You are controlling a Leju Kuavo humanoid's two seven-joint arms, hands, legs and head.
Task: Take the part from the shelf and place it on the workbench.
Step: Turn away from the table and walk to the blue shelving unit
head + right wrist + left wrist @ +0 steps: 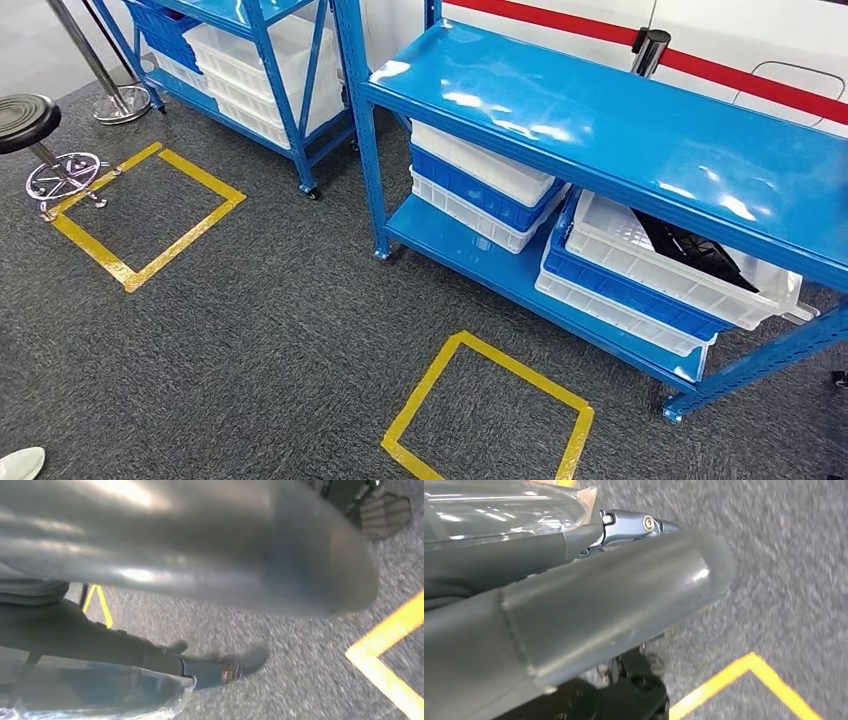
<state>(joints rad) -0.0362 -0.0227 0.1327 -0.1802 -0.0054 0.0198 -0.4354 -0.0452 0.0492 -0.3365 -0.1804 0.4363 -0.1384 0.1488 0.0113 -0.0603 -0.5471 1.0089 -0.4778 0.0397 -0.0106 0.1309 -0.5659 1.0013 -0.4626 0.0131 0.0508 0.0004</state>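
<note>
1. Grey carpet (250, 340) covers the floor, marked with a yellow tape square (487, 413) near the shelf's front.
2. Blue metal shelf (620, 130) holds stacked white and blue bins on its lower level.
3. White bin (640, 255), topmost at right, contains the black part (690, 247).
4. Left hand (589, 610) and right hand (200, 545) hang over carpet; finger state cannot be told.
</note>
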